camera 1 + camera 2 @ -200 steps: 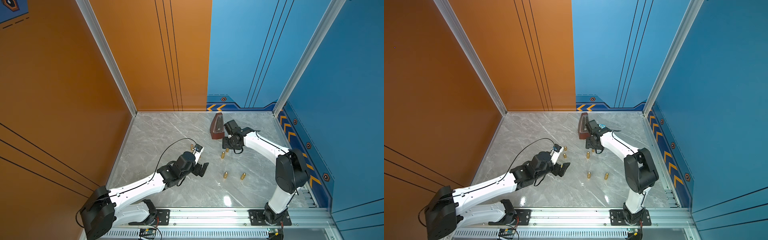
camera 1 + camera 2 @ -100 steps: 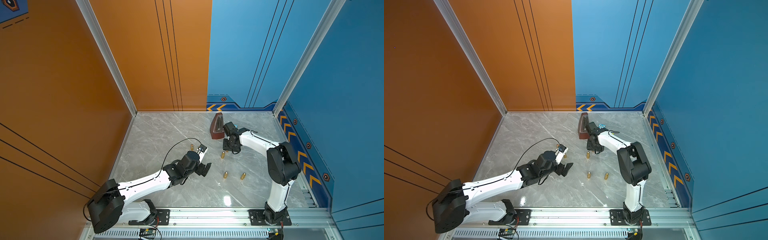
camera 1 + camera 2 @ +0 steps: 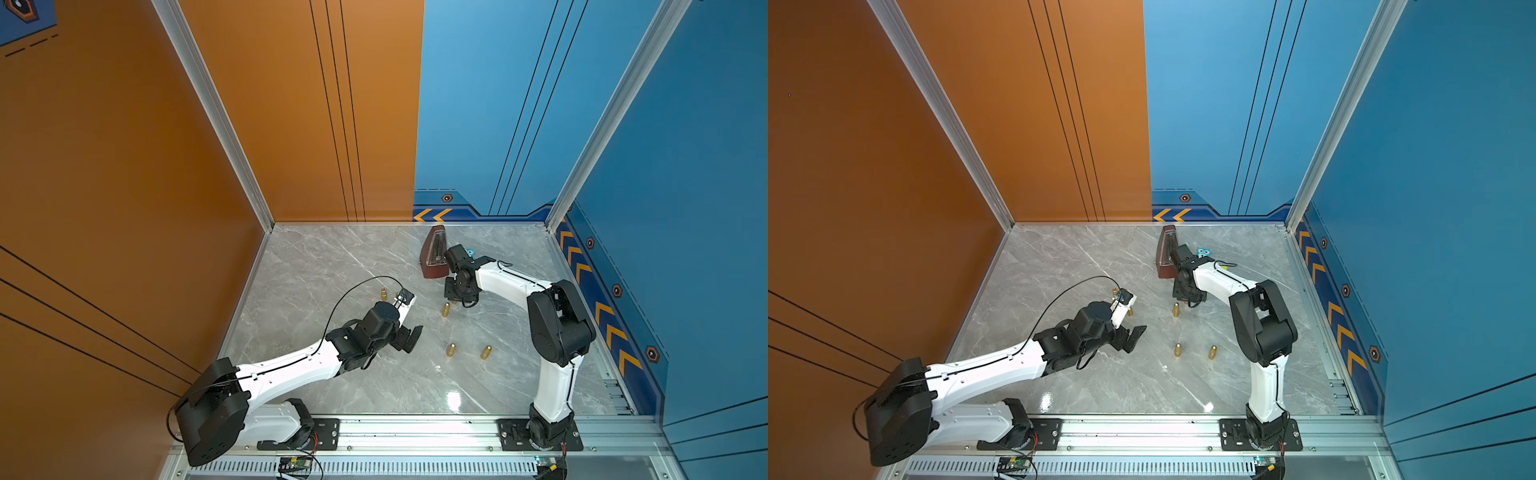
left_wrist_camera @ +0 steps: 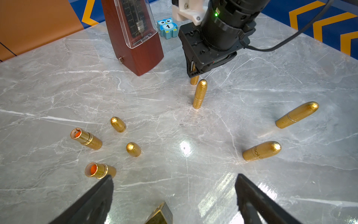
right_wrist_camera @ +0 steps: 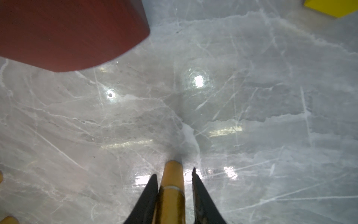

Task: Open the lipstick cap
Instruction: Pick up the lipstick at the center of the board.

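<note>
Far left on the grey marble bench [image 3: 332,266], partly tucked under the left arm's wrist, lie the opened pieces. The left wrist view shows them plainly: two bases [image 4: 86,139] with orange stick showing in their mouths and two loose caps [image 4: 118,124] lying to the right of them. In a top view only one gold bit [image 3: 383,294] peeps out there.

Next comes the left gripper [image 3: 411,338], hanging well above the middle of the bench with its jaws spread wide and nothing between them. From its own camera the two black fingers [image 4: 96,195] frame marble, with a gold block at the bottom edge.

Right of it, toward the near edge, a pair of capped lipsticks [image 3: 451,350] sit side by side, a little apart. Farther back a spare lipstick [image 3: 445,309] stands upright, cap on.

Just behind that one is the task's lipstick [image 4: 194,80], also upright and capped, close to the foot of the brown metronome [image 3: 434,253] at the far side. The right gripper [image 3: 457,298] has its nose down over it, hiding the top half. In the right wrist view the lipstick [image 5: 172,174] runs up between the jaws. One finger [image 5: 153,192] lies against it, while a sliver of bench shows by the other. The jaws are nearly together around it, but whether they have it clamped I cannot tell.

Beyond the right wrist, near the back wall, a small blue owl block [image 4: 167,28] stands by the metronome.
</note>
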Robot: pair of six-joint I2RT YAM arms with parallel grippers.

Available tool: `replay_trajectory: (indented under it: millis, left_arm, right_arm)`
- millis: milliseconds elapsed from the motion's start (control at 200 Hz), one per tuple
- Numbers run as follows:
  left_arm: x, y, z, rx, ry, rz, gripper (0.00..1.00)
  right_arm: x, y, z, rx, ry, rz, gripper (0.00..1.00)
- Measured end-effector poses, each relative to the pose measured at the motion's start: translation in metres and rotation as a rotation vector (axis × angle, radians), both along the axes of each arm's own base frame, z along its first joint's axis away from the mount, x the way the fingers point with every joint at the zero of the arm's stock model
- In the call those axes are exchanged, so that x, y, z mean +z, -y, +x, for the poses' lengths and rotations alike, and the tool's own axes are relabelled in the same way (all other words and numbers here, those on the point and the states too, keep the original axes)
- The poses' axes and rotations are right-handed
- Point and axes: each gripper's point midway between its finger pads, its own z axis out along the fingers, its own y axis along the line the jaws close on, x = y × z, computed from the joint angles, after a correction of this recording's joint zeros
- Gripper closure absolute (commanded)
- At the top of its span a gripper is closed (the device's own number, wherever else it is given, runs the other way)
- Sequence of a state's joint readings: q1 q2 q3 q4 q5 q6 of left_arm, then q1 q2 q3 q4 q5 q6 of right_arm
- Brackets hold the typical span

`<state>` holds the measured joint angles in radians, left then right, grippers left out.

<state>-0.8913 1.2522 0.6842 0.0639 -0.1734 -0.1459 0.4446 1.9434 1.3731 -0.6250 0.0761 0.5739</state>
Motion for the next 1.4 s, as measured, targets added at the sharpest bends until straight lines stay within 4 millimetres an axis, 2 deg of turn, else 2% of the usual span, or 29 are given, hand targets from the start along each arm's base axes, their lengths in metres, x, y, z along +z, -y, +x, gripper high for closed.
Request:
replay_trajectory:
  millis: [230, 460, 591, 706, 846, 1046, 1176, 1401]
  left_arm:
    - [0.000, 0.000, 0.000, 0.003, 0.001, 0.001, 0.01]
    - [0.000, -0.001, 0.001, 0.004, 0.003, 0.001, 0.01]
    - [0.003, -0.001, 0.001, 0.006, 0.008, -0.003, 0.01]
    - [0.010, -0.004, -0.001, 0.006, 0.026, -0.016, 0.01]
    - [0.017, -0.012, -0.005, 0.008, 0.047, -0.034, 0.01]
    - [0.014, -0.028, -0.008, 0.017, 0.054, -0.044, 0.01]
    - [0.011, -0.037, -0.011, 0.012, 0.047, -0.055, 0.00]
    - [0.006, -0.047, -0.013, -0.014, 0.029, -0.072, 0.12]
  right_arm:
    - [0.001, 0.000, 0.002, -0.001, 0.009, -0.001, 0.82]
    - [0.001, 0.000, 0.002, 0.002, 0.010, -0.003, 0.83]
    - [0.008, 0.002, -0.001, 0.007, 0.023, 0.001, 0.84]
    - [0.031, 0.002, -0.004, 0.017, 0.066, 0.021, 0.84]
    - [0.071, 0.002, -0.007, 0.038, 0.142, 0.058, 0.84]
    - [0.118, -0.008, -0.028, 0.125, 0.196, 0.138, 0.84]
    - [0.132, -0.029, -0.048, 0.219, 0.172, 0.232, 0.83]
    - [0.141, -0.075, -0.087, 0.403, 0.093, 0.387, 0.83]
